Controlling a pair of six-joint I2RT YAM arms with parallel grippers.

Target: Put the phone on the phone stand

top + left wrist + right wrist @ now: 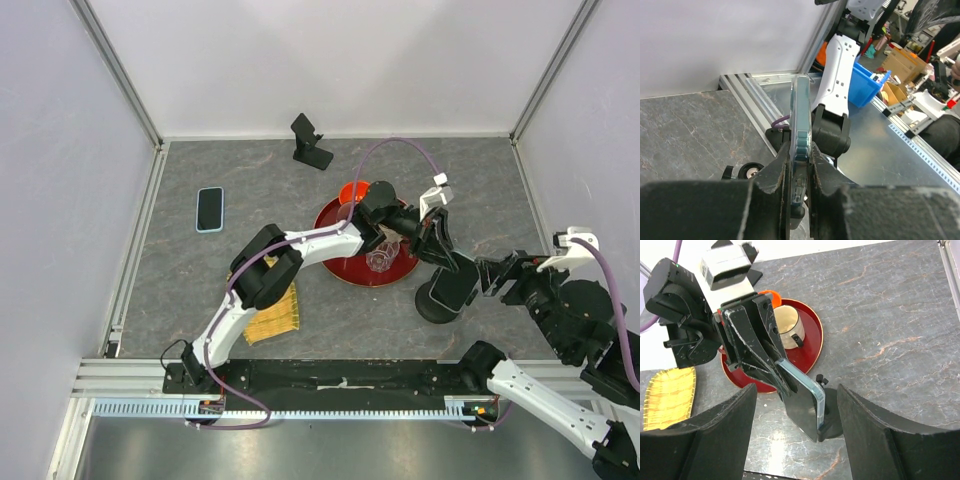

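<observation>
Clamping the phone [802, 401] by its faces, is it, that left gripper [781, 382]?

— Yes. Its own wrist camera shows both fingers [775, 172] pressed flat on the two faces, with the thin edge poking out between them. No gap at all.

— And where is the phone against the phone stand [432, 306]?

— Right over it. From above it covers only part of the round base. From the right wrist its long axis slopes down from the fingers toward that base, lower end close to it. Whether it touches the cradle I cannot tell, because the phone hides that part.

— So what does the next move hang on?

— On that slope, I reckon. The lower end lies beyond the fingertips, on the stand's side, so the left arm need only ease it along that line until it seats, then let go.

— And the right gripper [492, 277]?

— Just beside the stand, on the side away from the red tray [816, 340], fingers wide apart, holding nothing. It's near, but the job belongs to the left arm.
</observation>
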